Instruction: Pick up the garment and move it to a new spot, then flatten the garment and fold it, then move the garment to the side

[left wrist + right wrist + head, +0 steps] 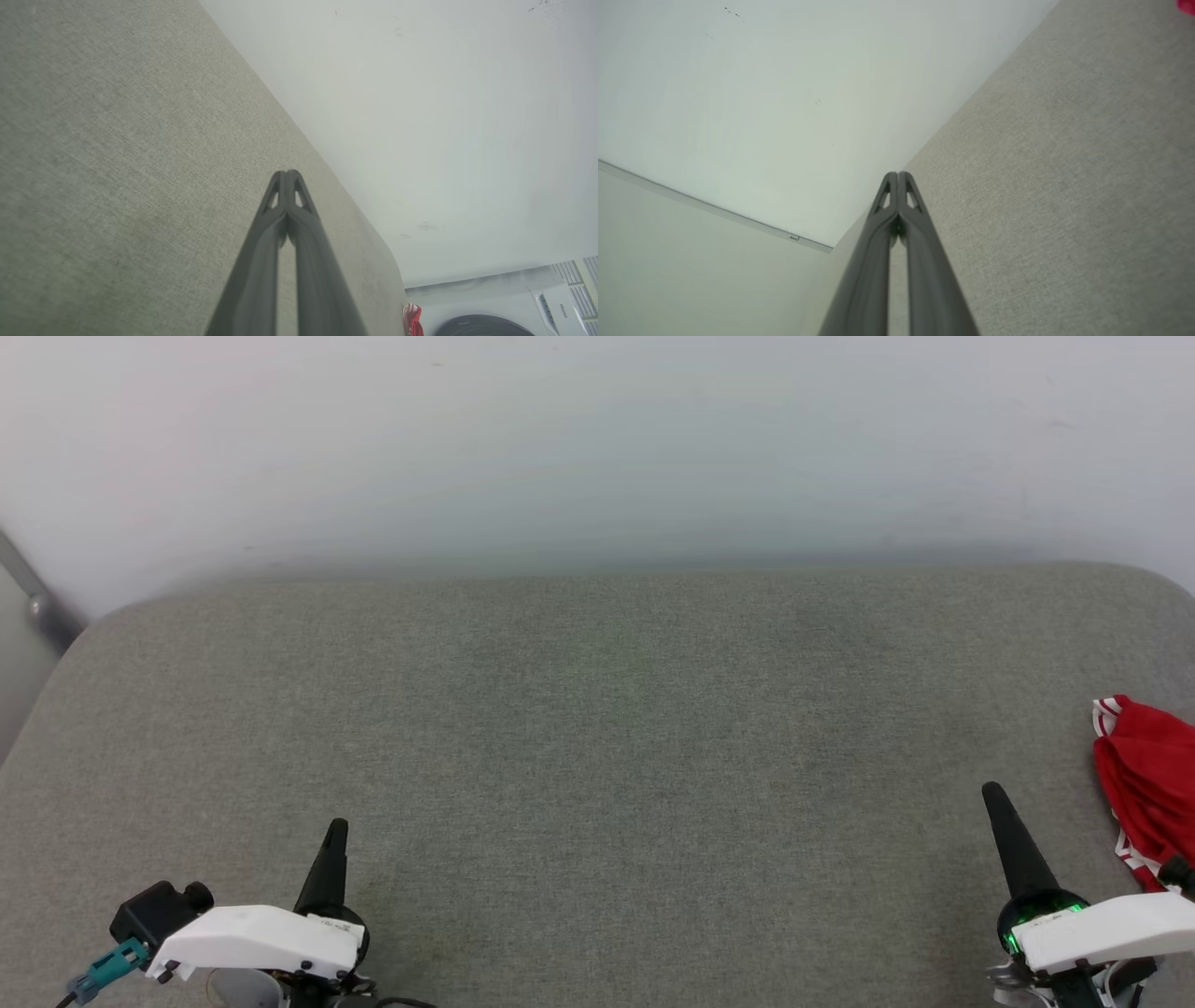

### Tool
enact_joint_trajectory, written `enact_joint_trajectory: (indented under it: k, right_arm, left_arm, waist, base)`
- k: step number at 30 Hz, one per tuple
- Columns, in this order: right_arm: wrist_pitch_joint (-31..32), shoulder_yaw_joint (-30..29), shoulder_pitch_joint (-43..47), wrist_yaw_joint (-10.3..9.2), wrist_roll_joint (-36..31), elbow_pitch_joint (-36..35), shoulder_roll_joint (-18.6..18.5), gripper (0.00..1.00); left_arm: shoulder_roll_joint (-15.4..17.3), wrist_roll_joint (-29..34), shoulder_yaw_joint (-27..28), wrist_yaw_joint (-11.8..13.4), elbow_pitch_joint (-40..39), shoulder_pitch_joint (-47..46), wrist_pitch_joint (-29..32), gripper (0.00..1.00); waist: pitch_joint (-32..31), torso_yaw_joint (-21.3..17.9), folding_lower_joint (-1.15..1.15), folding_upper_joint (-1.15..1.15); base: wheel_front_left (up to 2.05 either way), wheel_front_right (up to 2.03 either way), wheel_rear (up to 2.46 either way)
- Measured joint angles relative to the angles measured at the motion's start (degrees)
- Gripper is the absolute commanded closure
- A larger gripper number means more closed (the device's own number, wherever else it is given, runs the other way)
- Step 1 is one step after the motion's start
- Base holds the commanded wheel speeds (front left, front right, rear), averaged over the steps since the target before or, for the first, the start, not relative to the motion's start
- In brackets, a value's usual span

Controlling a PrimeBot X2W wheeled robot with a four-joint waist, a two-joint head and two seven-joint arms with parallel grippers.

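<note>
Garment (1146, 784) bunched, unheld, at grey pad's (597, 756) right edge; left gripper (336, 831) and right gripper (995, 795) parked at near edge, fingers pressed together, empty.

likely a home laundry area: washing machine (509, 303) beside grey upholstered surface (597, 756).

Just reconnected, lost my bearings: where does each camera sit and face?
Head view: on the head, facing forward and down over the grey surface; left tool and right tool at bottom corners.
Left wrist view: on that wrist, along the shut left tool across the surface to the wall.
Right wrist view: likewise, along the shut right tool.
Shared: head and left wrist views both catch the garment.
</note>
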Motion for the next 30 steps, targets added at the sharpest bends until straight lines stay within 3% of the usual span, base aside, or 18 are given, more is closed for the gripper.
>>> enact_joint_trajectory:
  k: [30]
  right_arm:
    - [0.9, -1.1, -2.9, 0.00, 16.2, 4.0, 0.7, 1.00]
  left_arm:
    - [-3.2, -13.1, 5.3, -4.0, 1.3, -1.6, 4.3, 1.00]
  waist:
    - [0.3, 0.4, 0.00, 0.00]
  base:
    - [0.00, 0.00, 0.00]
